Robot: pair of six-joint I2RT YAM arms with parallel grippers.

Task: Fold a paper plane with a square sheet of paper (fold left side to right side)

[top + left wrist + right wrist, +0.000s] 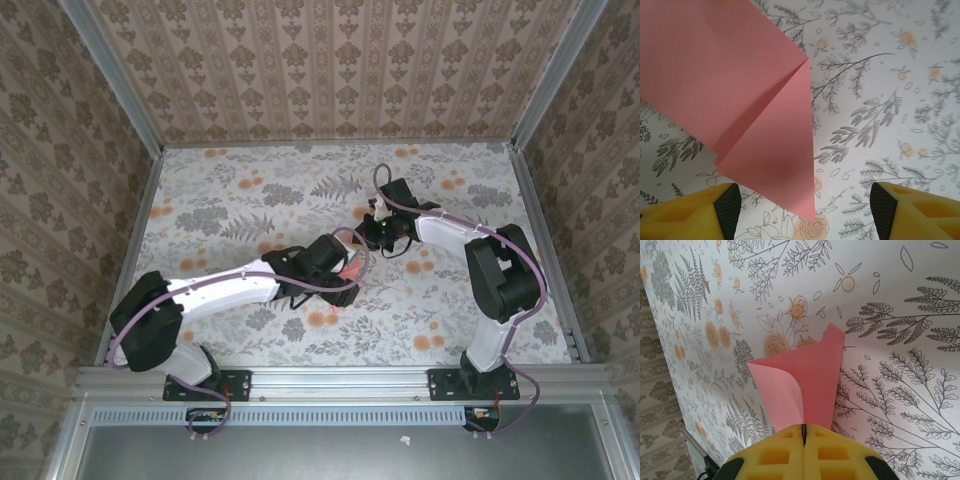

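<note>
The pink-red sheet of paper (740,90) is held folded above the flowered table, with two flaps meeting along a crease and ending in a sharp point. My left gripper (805,210) hovers open above that point, its yellow fingers (725,210) standing wide on either side without touching it. My right gripper (804,432) is shut on the paper's (812,375) other end, where one lighter flap curls up. From above, a small patch of the paper (350,272) shows between the left gripper (340,258) and the right gripper (378,232) at mid-table.
The flowered tablecloth (250,190) covers the whole work surface, with orange flower prints (320,318) scattered on it. Patterned walls and metal rails (150,190) enclose the table on three sides. Both arms reach in toward the middle.
</note>
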